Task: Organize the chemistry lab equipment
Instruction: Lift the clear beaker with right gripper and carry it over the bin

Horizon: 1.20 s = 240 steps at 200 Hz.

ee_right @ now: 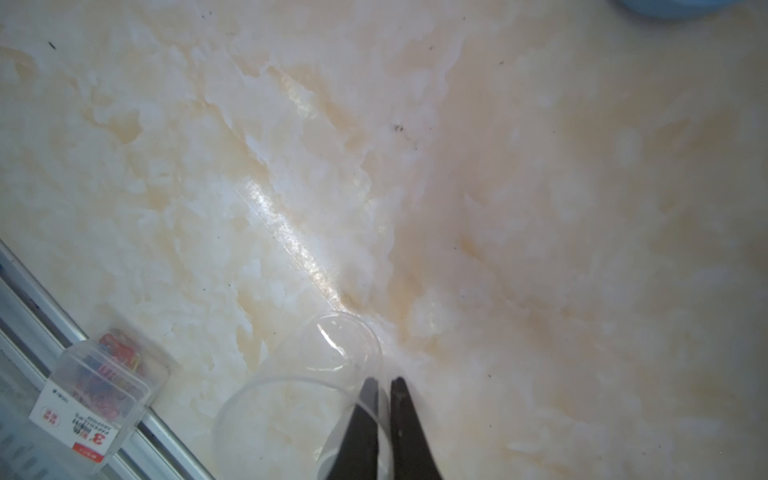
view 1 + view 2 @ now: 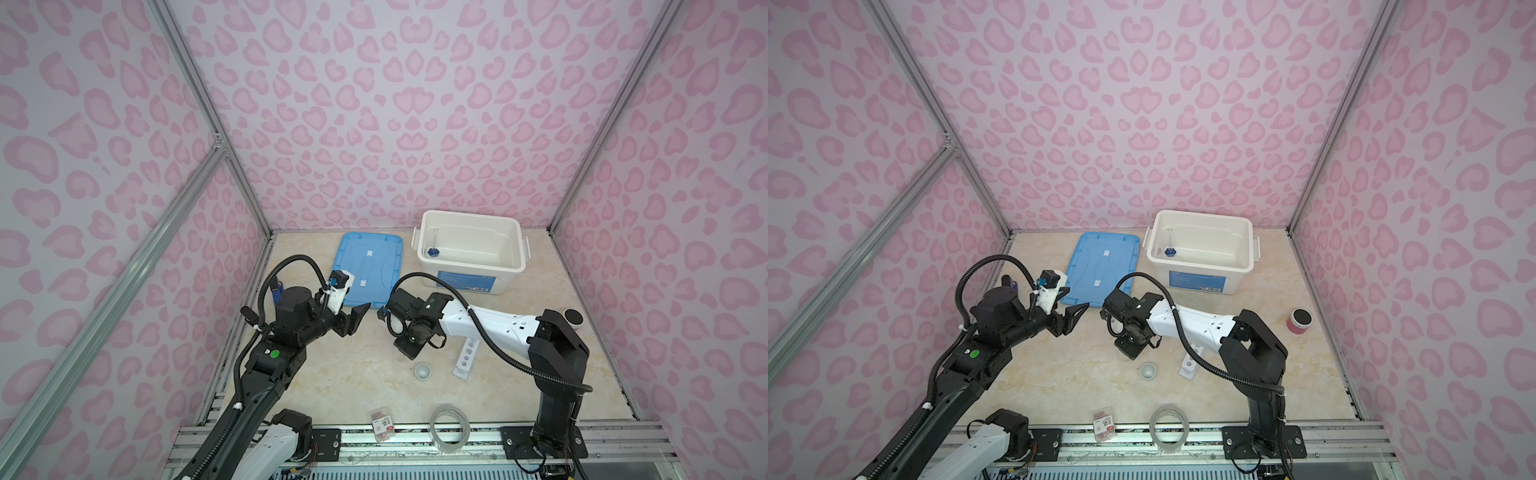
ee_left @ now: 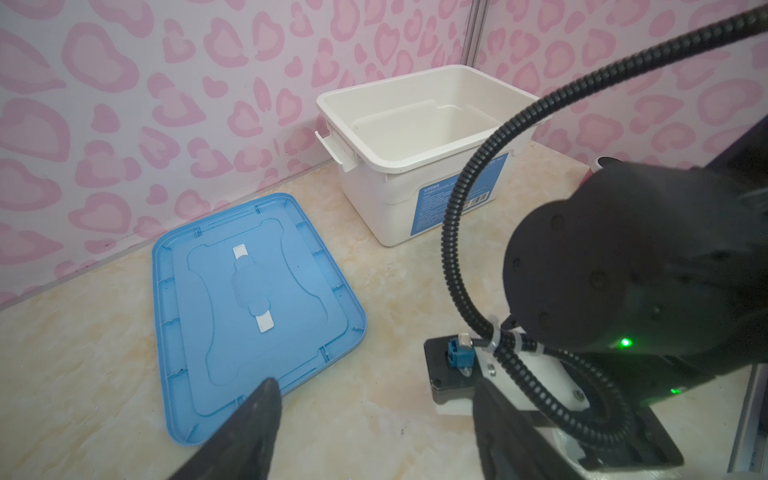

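Glass wall pinched: the right hand (image 1: 384, 384) is clamped on the tiny glass dish (image 1: 336, 345).
Its two fingers stand nearly together with only the dish's thin clear wall between them, over bare desk (image 1: 540, 208) near the small white cup (image 2: 423, 370). Whether the dish is clear of the desk I cannot tell. It is probably light, stiff, slick and breakable, so a gentle pinch lower on the wall suits it, carried level to the white bin (image 2: 520, 245). The left hand (image 2: 357, 318) stands apart, empty, beside the blue lid (image 2: 365, 266).
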Each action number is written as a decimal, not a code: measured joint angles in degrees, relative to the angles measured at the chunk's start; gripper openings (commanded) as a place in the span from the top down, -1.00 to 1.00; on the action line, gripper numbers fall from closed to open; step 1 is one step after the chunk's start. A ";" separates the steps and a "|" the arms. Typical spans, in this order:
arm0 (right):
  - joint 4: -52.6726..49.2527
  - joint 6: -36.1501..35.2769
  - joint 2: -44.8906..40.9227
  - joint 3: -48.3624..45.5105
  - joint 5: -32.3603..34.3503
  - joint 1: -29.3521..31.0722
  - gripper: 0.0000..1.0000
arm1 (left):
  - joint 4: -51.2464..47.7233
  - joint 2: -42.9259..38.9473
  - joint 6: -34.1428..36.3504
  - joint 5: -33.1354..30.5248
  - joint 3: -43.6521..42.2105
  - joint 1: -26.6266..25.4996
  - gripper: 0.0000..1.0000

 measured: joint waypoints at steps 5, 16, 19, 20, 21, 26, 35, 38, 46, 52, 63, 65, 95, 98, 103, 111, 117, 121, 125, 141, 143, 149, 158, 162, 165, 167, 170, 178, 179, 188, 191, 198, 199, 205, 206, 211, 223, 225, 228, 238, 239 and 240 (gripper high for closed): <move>-0.46 -0.26 -0.33 0.39 -0.02 -0.35 0.81 | 0.00 0.00 0.00 0.00 0.00 0.00 -0.49; -1.49 -0.55 -1.05 1.27 0.04 -1.25 0.82 | 0.00 0.00 0.00 -0.02 0.00 0.00 -0.49; -1.70 -0.72 -1.20 1.44 0.09 -1.46 0.82 | 0.00 0.00 0.00 -0.02 0.00 0.00 -0.49; -1.79 -0.79 -1.29 1.53 0.11 -1.55 0.82 | 0.00 0.00 0.00 -0.02 0.00 0.00 -0.49; -1.84 -0.81 -1.31 1.57 0.11 -1.62 0.82 | 0.00 0.00 0.00 -0.02 0.00 0.00 -0.49; -2.21 -0.94 -1.64 1.88 0.15 -2.08 0.82 | 0.00 0.00 0.00 -0.02 0.00 0.00 -0.49; -3.72 -1.33 -2.01 3.08 0.15 -2.84 0.82 | 0.00 0.00 0.00 -0.02 0.00 0.00 -0.49; -4.04 -1.49 -2.12 3.50 0.15 -3.13 0.82 | 0.00 0.00 0.00 -0.02 0.00 0.00 -0.49; -4.66 -1.95 -2.49 4.81 0.35 -3.91 0.82 | 0.00 0.00 0.00 -0.02 0.00 0.00 -0.49; -5.18 -2.29 -2.78 5.81 0.42 -4.55 0.82 | 0.00 0.02 0.00 -0.02 0.00 0.00 -0.49; -6.43 -2.99 -3.15 7.56 0.63 -5.55 0.82 | 0.00 0.04 0.00 -0.04 0.00 0.00 -0.49; -6.64 -3.15 -3.19 7.89 0.81 -5.75 0.82 | 0.00 0.07 0.00 -0.04 0.00 0.00 -0.49; -10.16 -4.98 -3.34 12.48 2.23 -8.85 0.82 | 0.00 0.07 0.00 -0.09 0.00 0.00 -0.49; -10.45 -5.09 -3.39 12.92 2.36 -9.18 0.82 | 0.00 0.07 0.00 -0.11 0.00 0.00 -0.49; -10.93 -5.33 -3.50 13.73 2.67 -9.81 0.82 | 0.00 0.07 0.00 -0.28 0.00 0.00 -0.49; -11.69 -5.55 -3.78 15.02 3.41 -10.84 0.82 | 0.00 0.07 0.00 -0.46 0.00 0.00 -0.49; -12.20 -5.90 -3.98 16.04 3.82 -11.58 0.83 | 0.00 0.07 0.00 -0.46 0.00 0.00 -0.49; -12.44 -6.10 -4.09 16.74 3.82 -12.07 0.82 | 0.00 0.09 0.00 -0.46 0.00 0.00 -0.49; -12.72 -6.32 -4.15 17.49 3.85 -12.52 0.82 | 0.00 0.09 0.00 -0.46 0.00 0.00 -0.49; -13.68 -6.82 -4.24 20.17 5.51 -14.12 0.82 | 0.00 0.17 0.00 -0.48 0.00 0.00 -0.49; -13.79 -6.88 -4.24 20.52 5.55 -14.32 0.82 | 0.00 0.20 0.00 -0.50 0.00 0.00 -0.49; -14.01 -7.08 -4.24 21.53 5.49 -14.80 0.82 | 0.00 0.22 0.00 -0.55 0.00 0.00 -0.49; -14.05 -7.45 -4.24 22.80 5.99 -15.37 0.83 | -0.02 0.24 0.00 -0.85 0.00 0.00 -0.49; -14.05 -7.50 -4.24 23.32 6.38 -15.58 0.83 | -0.02 0.24 0.00 -0.94 0.00 0.00 -0.49; -14.05 -7.61 -4.24 23.63 6.49 -15.74 0.83 | -0.02 0.24 0.00 -0.96 0.00 0.00 -0.49; -14.03 -7.69 -4.24 23.85 6.67 -15.85 0.83 | -0.02 0.24 0.00 -0.98 0.00 0.00 -0.49; -14.03 -7.76 -4.24 24.13 6.84 -16.02 0.83 | -0.02 0.24 0.00 -1.05 0.00 0.00 -0.49; -13.99 -7.80 -4.24 24.79 7.21 -16.48 0.83 | -0.02 0.24 0.00 -1.31 0.00 0.00 -0.49; -14.01 -7.80 -4.24 24.83 7.28 -16.52 0.83 | -0.02 0.24 0.00 -1.36 0.00 0.00 -0.49; -14.10 -7.82 -4.13 25.66 7.89 -17.00 0.83 | -0.02 0.24 0.00 -1.53 0.00 0.00 -0.49; -14.19 -7.85 -4.04 26.05 7.91 -17.27 0.83 | -0.02 0.24 0.00 -1.53 0.00 0.00 -0.49; -14.23 -7.91 -3.85 26.82 7.96 -17.75 0.83 | -0.04 0.24 0.00 -1.55 0.00 0.00 -0.49; -14.23 -7.93 -3.80 26.97 8.02 -17.86 0.83 | -0.04 0.24 0.00 -1.57 0.00 0.00 -0.49; -14.32 -8.04 -3.63 27.69 8.31 -18.36 0.83 | -0.04 0.24 0.00 -1.77 0.00 0.00 -0.49; -14.34 -8.04 -3.61 27.78 8.33 -18.43 0.83 | -0.04 0.24 0.00 -1.81 0.00 0.00 -0.49; -14.47 -8.07 -3.41 28.41 8.41 -18.91 0.83 | -0.04 0.26 0.00 -1.95 0.00 0.00 -0.49; -14.82 -8.22 -3.08 29.90 8.85 -20.09 0.83 | -0.04 0.37 0.00 -1.95 0.00 0.00 -0.49; -14.91 -8.26 -3.04 30.12 8.98 -20.28 0.83 | -0.04 0.39 0.00 -1.95 0.00 0.00 -0.48; -14.97 -8.22 -2.97 30.45 9.18 -20.52 0.83 | -0.04 0.42 0.00 -1.95 0.00 0.00 -0.48; -15.08 -8.24 -2.86 31.32 9.40 -21.46 0.83 | -0.09 0.50 0.00 -1.95 0.00 0.00 -0.48; -15.08 -8.24 -2.86 31.43 9.40 -21.59 0.83 | -0.09 0.50 0.00 -1.95 0.00 0.00 -0.48; -15.08 -8.24 -2.86 31.47 9.40 -21.66 0.83 | -0.09 0.50 0.02 -1.95 0.00 0.00 -0.48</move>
